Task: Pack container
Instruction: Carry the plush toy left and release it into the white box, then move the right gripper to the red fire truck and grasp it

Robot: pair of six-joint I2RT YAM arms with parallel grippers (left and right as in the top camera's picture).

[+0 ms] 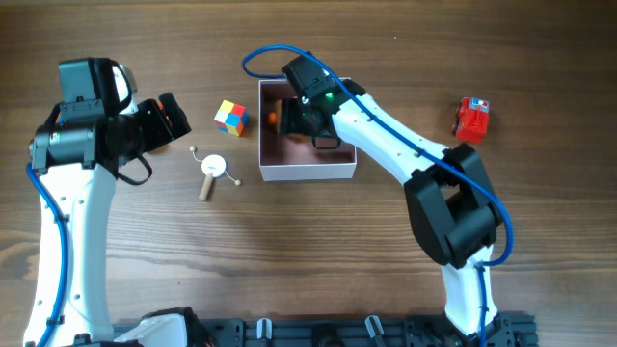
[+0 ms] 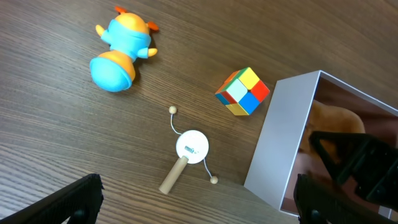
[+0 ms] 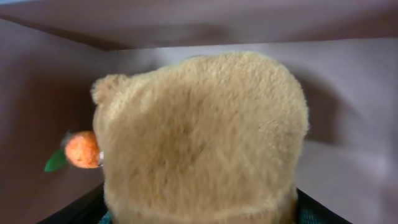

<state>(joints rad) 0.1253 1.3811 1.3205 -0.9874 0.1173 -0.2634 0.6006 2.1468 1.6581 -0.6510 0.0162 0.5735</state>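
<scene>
**Overhead, with both wrist views.** The container [image 1: 308,173], a square, shallow box with smooth white walls and a matte pale pink floor, stands at the table's centre. The right gripper [image 1: 289,114] reaches down into its middle. In the right wrist view only dark slivers of the fingers [image 3: 78,208] show at the lower corners. They are spread wide, and a plush toy [image 3: 205,137] fills the gap between them, so they appear closed on its flanks. The plush is tan, rounded and short-piled, with a small orange carrot-like tuft [image 3: 81,149] and a green leaf on its left. It sits inside the container against the pink walls.

The left gripper [image 1: 175,116] hangs left of the container with its fingers fully apart and holding nothing.

On the wood-grain table [image 1: 540,241] lie:
- a glossy multicoloured puzzle cube [image 1: 229,117], just beside the container's left wall;
- a wooden pellet drum [image 1: 212,169] with two beaded strings;
- a smooth blue-and-orange plastic figure [image 2: 118,50];
- a red toy [image 1: 471,119], well apart on the right.
</scene>
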